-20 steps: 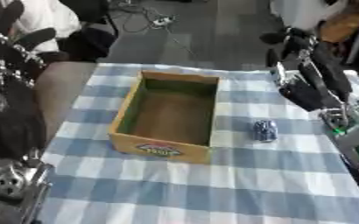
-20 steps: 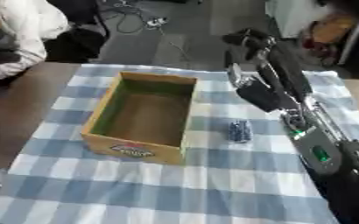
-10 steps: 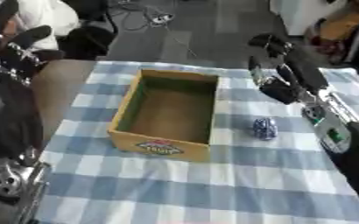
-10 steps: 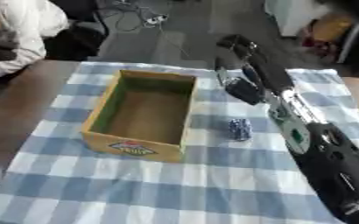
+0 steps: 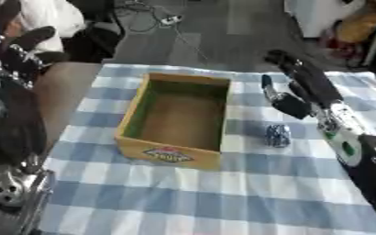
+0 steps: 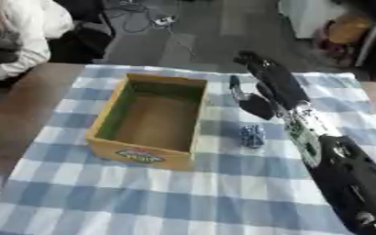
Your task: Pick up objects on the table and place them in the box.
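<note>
A yellow cardboard box [image 5: 166, 153] with a green inside stands open and empty in the middle of the checked cloth. A small blue patterned object [image 5: 277, 135] lies on the cloth just right of the box. My right hand [image 5: 303, 87] hovers open behind and slightly above that object, fingers stretched toward the far side, thumb pointing at the box's right wall; it touches neither. My left hand [image 5: 21, 46] is raised at the far left edge, fingers spread, well away from the box.
A blue-and-white checked cloth [image 5: 223, 197] covers most of the table, with bare brown tabletop [image 5: 63, 82] on its left. My left arm [image 5: 14, 133] fills the left edge. Beyond the table lie floor and cables.
My right hand has swung left and lower, from the table's right edge to just behind the blue object. The box, the object and my left hand have stayed put.
</note>
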Controlling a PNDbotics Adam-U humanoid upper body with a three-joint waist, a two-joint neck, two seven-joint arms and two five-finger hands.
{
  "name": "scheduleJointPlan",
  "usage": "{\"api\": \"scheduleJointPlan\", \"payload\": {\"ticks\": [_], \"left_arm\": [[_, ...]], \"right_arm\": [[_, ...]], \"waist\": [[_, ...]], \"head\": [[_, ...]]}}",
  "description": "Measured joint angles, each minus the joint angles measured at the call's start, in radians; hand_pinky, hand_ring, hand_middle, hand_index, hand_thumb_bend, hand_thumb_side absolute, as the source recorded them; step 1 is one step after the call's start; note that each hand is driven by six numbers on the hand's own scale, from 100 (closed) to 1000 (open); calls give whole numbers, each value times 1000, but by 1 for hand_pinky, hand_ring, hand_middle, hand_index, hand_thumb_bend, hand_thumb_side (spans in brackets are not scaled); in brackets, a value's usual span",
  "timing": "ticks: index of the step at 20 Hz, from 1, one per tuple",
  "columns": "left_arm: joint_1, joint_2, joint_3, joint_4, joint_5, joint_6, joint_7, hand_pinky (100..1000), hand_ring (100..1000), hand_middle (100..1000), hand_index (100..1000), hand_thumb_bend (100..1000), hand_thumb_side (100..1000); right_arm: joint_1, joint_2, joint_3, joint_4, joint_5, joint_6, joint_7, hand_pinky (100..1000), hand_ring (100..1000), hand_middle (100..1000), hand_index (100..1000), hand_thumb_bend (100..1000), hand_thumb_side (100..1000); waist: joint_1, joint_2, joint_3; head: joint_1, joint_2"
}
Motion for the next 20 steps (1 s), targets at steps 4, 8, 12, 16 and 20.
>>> {"api": "scheduleJointPlan", "payload": {"ticks": [4, 8, 12, 16, 20], "left_arm": [[0, 0, 0, 0, 0, 0, 0, 614, 720, 919, 1000, 311, 1000], [0, 0, 0, 0, 0, 2, -1, 614, 720, 920, 1000, 310, 1000], [0, 0, 0, 0, 0, 2, -2, 614, 721, 920, 1000, 310, 1000], [0, 0, 0, 0, 0, 4, -3, 614, 721, 920, 1000, 309, 1000], [0, 0, 0, 0, 0, 4, -3, 614, 721, 921, 1000, 309, 1000]], "right_arm": [[10, 0, 0, 12, 47, -14, 48, 891, 880, 933, 926, 112, 1000], [23, -1, 0, 30, 84, -31, 73, 895, 869, 920, 931, 119, 1000], [26, -5, 2, 41, 112, -57, 96, 903, 868, 925, 938, 112, 1000], [26, -6, 6, 53, 131, -80, 106, 898, 873, 924, 938, 107, 1000], [26, -6, 5, 70, 132, -89, 109, 883, 868, 922, 948, 111, 1000]], "waist": [[0, 0, -1], [1, 0, -1], [1, 0, -4], [1, 0, -5], [3, 0, -6]], "head": [[2, 0], [3, 0], [3, 0], [3, 0], [3, 0]]}}
